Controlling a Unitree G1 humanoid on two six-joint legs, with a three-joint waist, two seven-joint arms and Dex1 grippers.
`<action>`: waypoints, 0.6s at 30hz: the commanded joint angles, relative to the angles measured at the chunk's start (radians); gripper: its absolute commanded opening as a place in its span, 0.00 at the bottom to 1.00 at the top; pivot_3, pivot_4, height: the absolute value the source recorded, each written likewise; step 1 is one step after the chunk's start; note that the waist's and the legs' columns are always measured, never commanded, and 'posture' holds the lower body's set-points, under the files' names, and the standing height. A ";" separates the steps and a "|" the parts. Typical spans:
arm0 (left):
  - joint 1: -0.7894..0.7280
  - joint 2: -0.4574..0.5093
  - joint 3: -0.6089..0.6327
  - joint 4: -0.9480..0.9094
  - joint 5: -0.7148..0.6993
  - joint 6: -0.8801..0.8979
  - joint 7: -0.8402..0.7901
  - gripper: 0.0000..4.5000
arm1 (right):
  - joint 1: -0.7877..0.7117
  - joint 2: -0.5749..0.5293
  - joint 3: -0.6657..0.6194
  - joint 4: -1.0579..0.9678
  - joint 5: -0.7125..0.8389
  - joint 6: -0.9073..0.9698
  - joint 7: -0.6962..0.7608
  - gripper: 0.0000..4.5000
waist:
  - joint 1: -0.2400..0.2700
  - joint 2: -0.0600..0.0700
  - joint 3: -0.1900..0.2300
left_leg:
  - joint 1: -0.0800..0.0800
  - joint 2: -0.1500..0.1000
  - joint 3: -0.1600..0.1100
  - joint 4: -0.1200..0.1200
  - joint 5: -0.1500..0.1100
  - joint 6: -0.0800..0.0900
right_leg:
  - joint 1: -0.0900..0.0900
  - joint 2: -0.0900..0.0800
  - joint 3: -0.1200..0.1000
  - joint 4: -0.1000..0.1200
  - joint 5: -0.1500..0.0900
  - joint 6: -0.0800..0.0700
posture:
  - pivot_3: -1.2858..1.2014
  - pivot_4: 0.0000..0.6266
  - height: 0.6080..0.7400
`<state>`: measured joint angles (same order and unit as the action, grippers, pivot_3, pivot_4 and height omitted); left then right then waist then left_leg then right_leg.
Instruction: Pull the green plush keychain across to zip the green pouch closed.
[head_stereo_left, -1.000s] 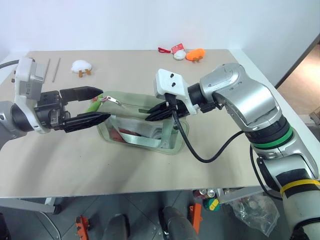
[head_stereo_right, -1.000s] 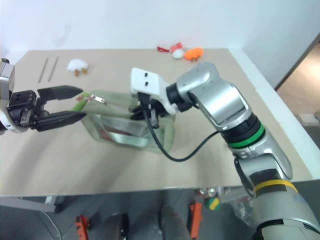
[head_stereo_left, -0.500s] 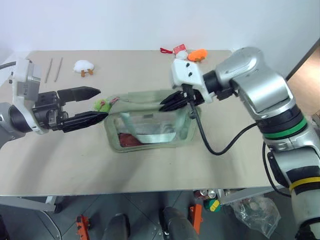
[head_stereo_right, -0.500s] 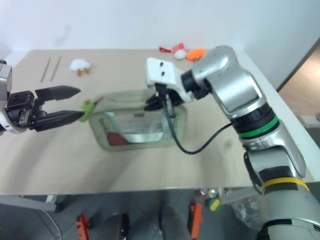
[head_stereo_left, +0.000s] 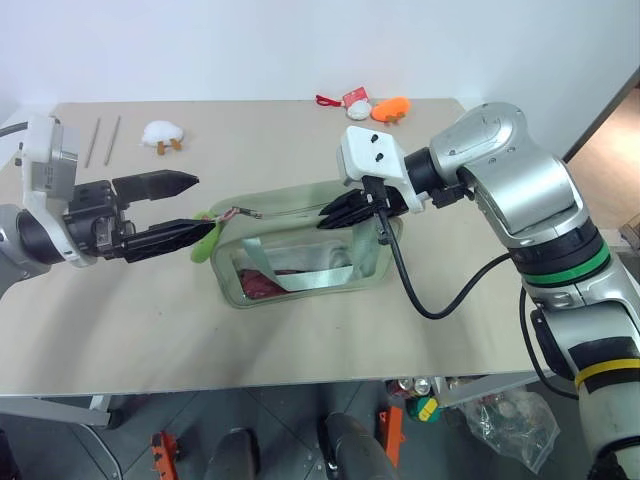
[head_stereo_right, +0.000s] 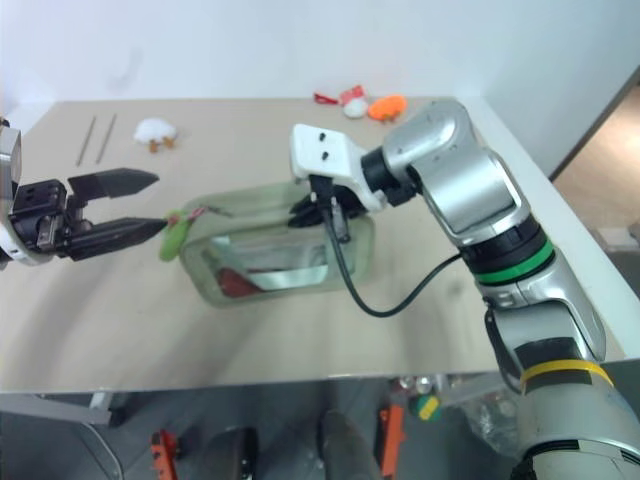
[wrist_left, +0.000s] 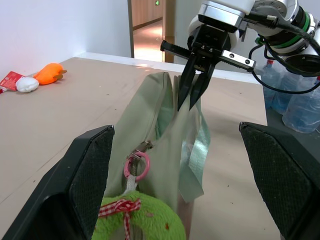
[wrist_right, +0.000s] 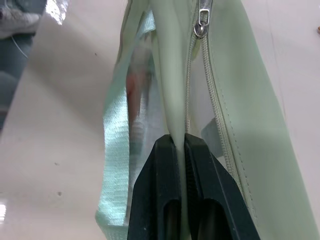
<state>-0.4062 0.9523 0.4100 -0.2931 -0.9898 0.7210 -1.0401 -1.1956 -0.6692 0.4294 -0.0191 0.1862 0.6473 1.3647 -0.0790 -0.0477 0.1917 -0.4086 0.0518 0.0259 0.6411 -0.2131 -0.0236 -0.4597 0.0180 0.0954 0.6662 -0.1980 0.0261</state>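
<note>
Left gripper (head_stereo_left: 180, 209): fingers spread wide apart and pointing toward the pouch; one black finger runs just beside the keychain, the other stands above it, and nothing is pinched between them. It sits in the same spot as a second ago.

Right gripper (head_stereo_left: 338, 212): fingers pressed together on the top edge of the pouch at its right end; the wrist view shows the pale green fabric clamped between the two black fingers (wrist_right: 162, 195). Compared with a second ago, the arm has swung toward the robot's right and carried that end of the pouch with it.

Green pouch (head_stereo_left: 300, 262): on the table (head_stereo_left: 330, 340) between the two grippers, clear front panel facing the camera, red items showing inside. A second ago it lay skewed with its right end nearer the camera; now its top edge is stretched out nearly straight from the keychain to the right gripper.

Green plush keychain (head_stereo_left: 205, 233): hangs at the left end of the pouch top, just off the left gripper's lower finger, joined to the zipper by a pink ring (wrist_left: 137, 165) and a metal clasp.

Zipper pull (wrist_right: 202, 22): the keychain's metal pull lies on the zipper line farther along from the right gripper.

White plush toy (head_stereo_left: 164, 133): far side of the table, unmoved.

Orange plush toy (head_stereo_left: 391, 107): far edge, beside a small white item with a red tag, unmoved.
</note>
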 joint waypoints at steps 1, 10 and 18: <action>-0.013 0.011 0.036 0.008 -0.006 -0.017 -0.012 0.92 | -0.009 0.028 -0.034 -0.063 0.034 0.054 -0.016 0.01 | -0.004 0.000 0.000 | 0.000 0.000 0.000 0.000 0.000 0.000 | 0.000 0.000 0.000 0.000 0.000 0.000 | 0.52 0.24 1.00; -0.018 0.006 0.034 0.015 -0.010 -0.017 -0.015 0.92 | -0.013 0.042 -0.033 -0.099 0.059 0.127 -0.020 0.01 | -0.009 0.000 0.000 | 0.001 0.003 0.000 -0.001 0.000 0.000 | 0.000 0.003 0.000 0.000 0.000 -0.002 | 0.52 0.24 1.00; -0.010 -0.003 0.034 0.006 -0.011 -0.019 -0.007 0.92 | 0.010 0.059 -0.032 -0.119 0.071 0.130 -0.036 0.08 | -0.014 0.000 0.000 | 0.001 0.004 0.000 -0.001 0.000 0.000 | 0.000 0.005 0.000 0.000 0.000 -0.003 | 0.52 0.24 1.00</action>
<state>-0.4078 0.9477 0.4098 -0.2720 -0.9899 0.7178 -1.0496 -1.1899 -0.6228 0.4234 -0.0963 0.2389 0.7999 1.3304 -0.0933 -0.0477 0.1917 -0.4071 0.0562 0.0258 0.6402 -0.2131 -0.0236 -0.4598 0.0229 0.0956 0.6667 -0.1977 0.0232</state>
